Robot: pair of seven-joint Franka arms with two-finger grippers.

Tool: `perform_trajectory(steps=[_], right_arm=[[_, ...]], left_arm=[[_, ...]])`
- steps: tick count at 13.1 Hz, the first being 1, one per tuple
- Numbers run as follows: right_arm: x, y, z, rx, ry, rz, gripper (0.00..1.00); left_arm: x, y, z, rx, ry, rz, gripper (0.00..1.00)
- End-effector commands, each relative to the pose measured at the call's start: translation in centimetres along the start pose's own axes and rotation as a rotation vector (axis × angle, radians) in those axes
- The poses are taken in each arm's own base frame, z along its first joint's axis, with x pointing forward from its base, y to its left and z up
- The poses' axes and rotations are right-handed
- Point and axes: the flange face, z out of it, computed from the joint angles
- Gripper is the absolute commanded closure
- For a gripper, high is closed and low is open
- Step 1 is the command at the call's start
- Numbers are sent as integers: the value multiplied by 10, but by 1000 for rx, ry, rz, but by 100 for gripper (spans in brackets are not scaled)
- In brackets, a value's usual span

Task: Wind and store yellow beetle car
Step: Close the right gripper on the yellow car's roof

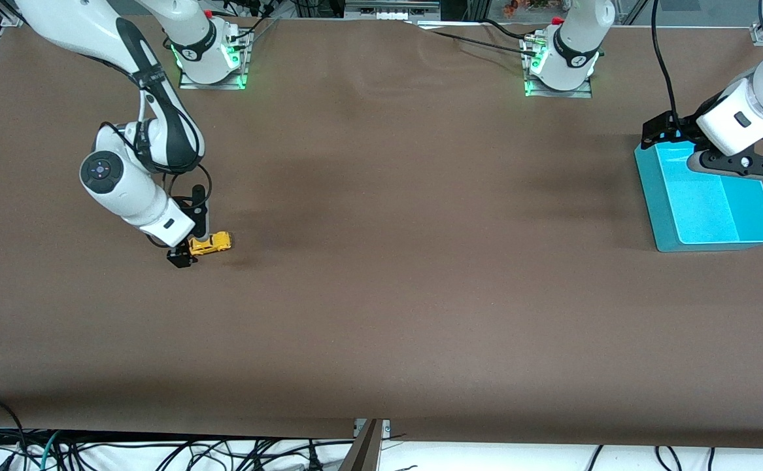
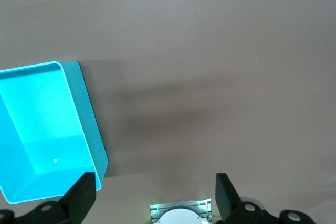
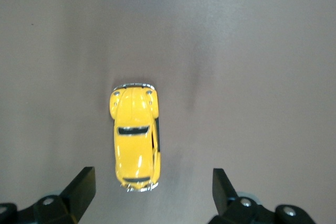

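Yellow beetle car (dark windows) upright on its wheels.

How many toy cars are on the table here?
1: the car sits on the table at the right arm's end, by the open right gripper. None shows in the bin.

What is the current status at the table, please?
Right gripper open, low at the yellow beetle car, not gripping. Left gripper open, waiting over the turquoise bin. Nothing in the way.

No readable text, no labels, no brand names, no numbers, no signs on anything in the three views
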Motion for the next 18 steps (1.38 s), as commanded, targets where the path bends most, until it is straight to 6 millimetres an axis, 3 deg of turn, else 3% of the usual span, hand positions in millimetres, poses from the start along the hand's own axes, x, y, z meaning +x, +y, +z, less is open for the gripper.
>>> perform_trajectory(steps=[1, 7, 9, 11, 12, 14, 16, 18], right_arm=[[4, 0, 11, -19, -1, -45, 1], [7, -13, 34, -44, 2, -76, 2], [7, -16, 37, -38, 3, -76, 9], [7, -19, 37, -35, 4, -75, 25], [7, -19, 34, -35, 4, -72, 46], [5, -20, 33, -27, 5, -62, 76], [1, -20, 28, -16, 4, -38, 89], [-2, -19, 14, 1, 2, 23, 92]], left_arm=[[0, 1, -4, 28, 5, -6, 0], [0, 1, -4, 28, 5, -6, 0], [0, 1, -4, 28, 5, -6, 0], [0, 1, -4, 28, 4, -6, 0], [0, 1, -4, 28, 5, -6, 0], [0, 1, -4, 28, 5, -6, 0], [0, 1, -4, 28, 5, -6, 0], [0, 1, -4, 28, 5, -6, 0]])
